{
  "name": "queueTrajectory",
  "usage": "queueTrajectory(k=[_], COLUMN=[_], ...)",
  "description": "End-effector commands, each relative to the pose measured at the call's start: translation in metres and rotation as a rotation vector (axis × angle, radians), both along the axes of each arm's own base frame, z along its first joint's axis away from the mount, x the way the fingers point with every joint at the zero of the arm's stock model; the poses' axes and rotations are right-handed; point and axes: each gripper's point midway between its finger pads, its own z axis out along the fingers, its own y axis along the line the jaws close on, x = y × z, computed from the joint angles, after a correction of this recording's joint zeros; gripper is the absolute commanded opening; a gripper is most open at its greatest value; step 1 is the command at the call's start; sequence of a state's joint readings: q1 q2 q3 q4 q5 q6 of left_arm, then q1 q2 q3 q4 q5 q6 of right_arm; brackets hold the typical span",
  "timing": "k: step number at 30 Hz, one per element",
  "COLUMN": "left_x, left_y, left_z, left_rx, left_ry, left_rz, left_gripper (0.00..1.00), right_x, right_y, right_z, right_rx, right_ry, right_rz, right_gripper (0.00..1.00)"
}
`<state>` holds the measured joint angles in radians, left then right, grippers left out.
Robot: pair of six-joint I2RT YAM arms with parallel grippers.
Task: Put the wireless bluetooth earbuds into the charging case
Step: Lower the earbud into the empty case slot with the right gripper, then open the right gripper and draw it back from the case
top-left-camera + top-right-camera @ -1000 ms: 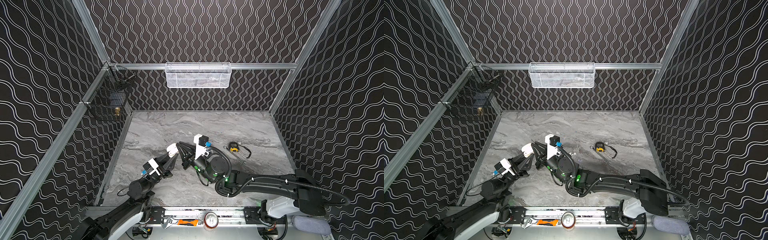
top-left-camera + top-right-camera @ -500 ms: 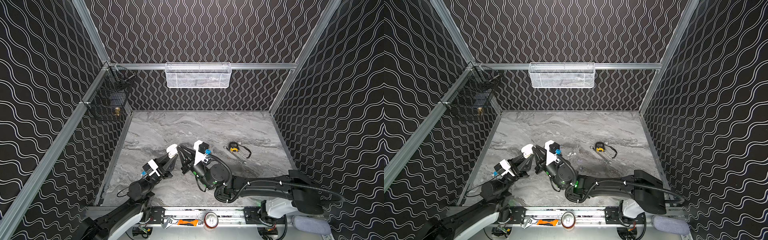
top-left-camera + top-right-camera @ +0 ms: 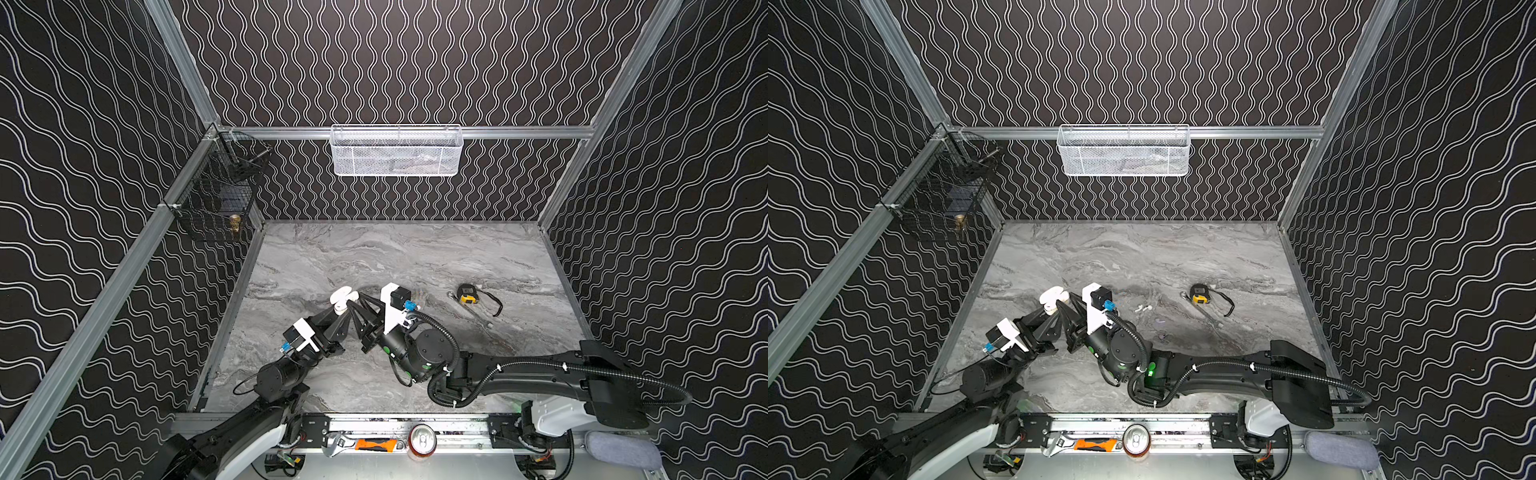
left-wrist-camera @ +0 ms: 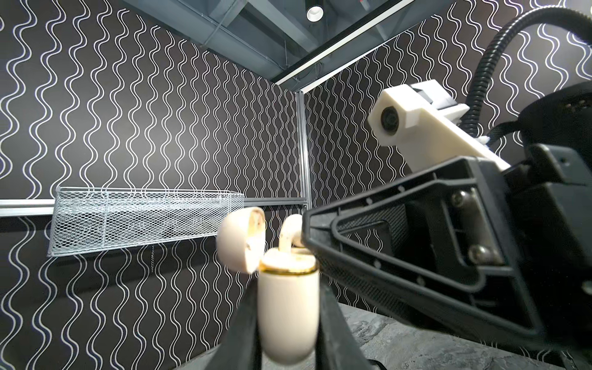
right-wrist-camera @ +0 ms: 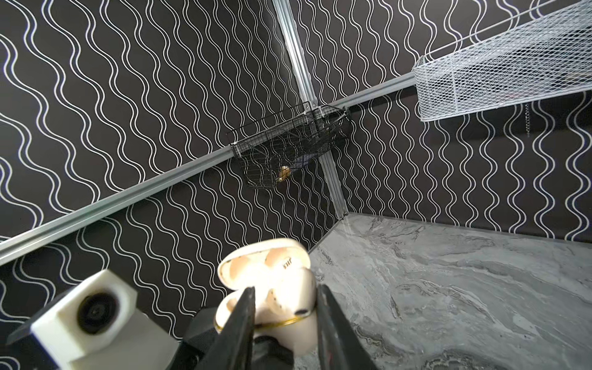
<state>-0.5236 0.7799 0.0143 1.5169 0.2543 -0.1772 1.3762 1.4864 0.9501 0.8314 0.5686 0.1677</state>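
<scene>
Clamping the charging case, left gripper steadies it; right gripper has parted jaws flanking one half-seated earbud, white earbuds loose at the case's three o'clock.

**Earbud upright in the open case, between parted fingers**

The right gripper has its dark fingers parted on either side of a cream earbud. The earbud stands in the mouth of the cream charging case, above its gold rim, with the lid hinged open behind. A white camera housing sits just beside the case. Beyond are the grey marbled tabletop, a black wire basket in the corner and a white mesh basket on the wall.
</scene>
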Motion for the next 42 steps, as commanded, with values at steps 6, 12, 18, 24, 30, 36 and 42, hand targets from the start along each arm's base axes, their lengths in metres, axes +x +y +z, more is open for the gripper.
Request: queueTrajectory(k=[6, 12, 18, 24, 30, 36, 42], left_x=[0.004, 0.004, 0.006, 0.005, 0.003, 0.003, 0.003], left_y=[0.002, 0.002, 0.0, -0.005, -0.01, -0.011, -0.012], left_z=[0.002, 0.003, 0.001, 0.002, 0.003, 0.003, 0.002], left_rx=[0.006, 0.007, 0.018, 0.036, 0.066, 0.063, 0.068], left_ry=[-0.007, -0.009, -0.001, -0.007, -0.016, -0.02, -0.019], left_rz=[0.035, 0.035, 0.034, 0.017, -0.002, -0.011, -0.014], left_gripper=[0.0, 0.0, 0.0, 0.0, 0.0, 0.0, 0.0], right_x=[-0.014, -0.016, -0.017, -0.013, 0.014, 0.012, 0.01], right_y=[0.004, 0.009, -0.011, -0.044, -0.062, -0.044, -0.029], right_z=[0.015, 0.01, 0.026, 0.028, 0.0, -0.001, 0.009], right_rx=[-0.012, -0.035, -0.013, -0.061, -0.151, -0.178, -0.171], right_ry=[-0.023, -0.021, -0.024, -0.007, 0.067, 0.056, 0.043], right_rz=[0.045, 0.052, 0.032, -0.029, -0.129, -0.085, -0.054], right_gripper=[0.29, 0.25, 0.25, 0.19, 0.14, 0.11, 0.1])
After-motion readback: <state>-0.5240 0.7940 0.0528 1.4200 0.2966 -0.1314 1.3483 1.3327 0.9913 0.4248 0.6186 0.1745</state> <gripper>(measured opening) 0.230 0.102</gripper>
